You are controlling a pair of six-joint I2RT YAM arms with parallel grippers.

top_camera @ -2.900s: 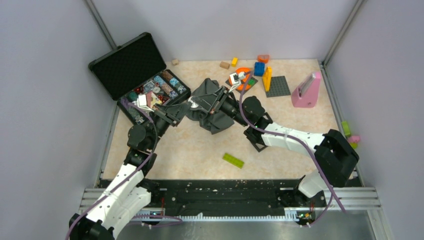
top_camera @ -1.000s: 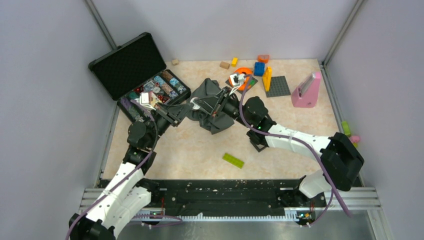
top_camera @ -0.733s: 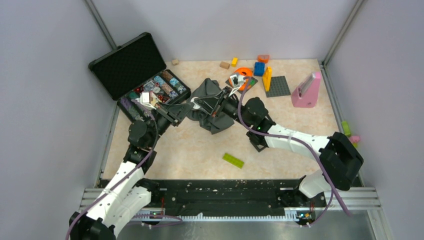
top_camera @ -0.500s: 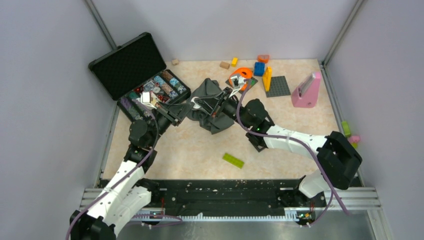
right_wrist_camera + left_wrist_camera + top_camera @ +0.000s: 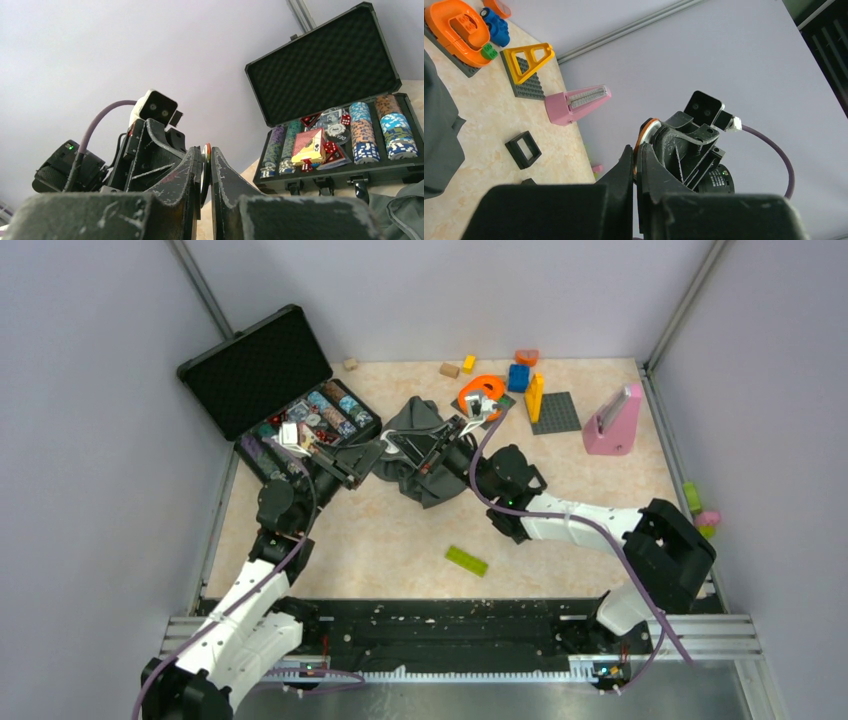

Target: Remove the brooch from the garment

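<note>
Pinched edge-on in the narrowed left tool point(image 5: 635, 156) and right tool point(image 5: 204, 160) alike, seemingly clear of the dark grey thin-fabric T-shirt point(image 5: 428, 485), the tiny orange-brown brooch point(image 5: 206, 148) could be dropped if one grip were released early.

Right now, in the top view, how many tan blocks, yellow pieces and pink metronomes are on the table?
tan blocks: 2
yellow pieces: 2
pink metronome: 1
Total: 5
</note>
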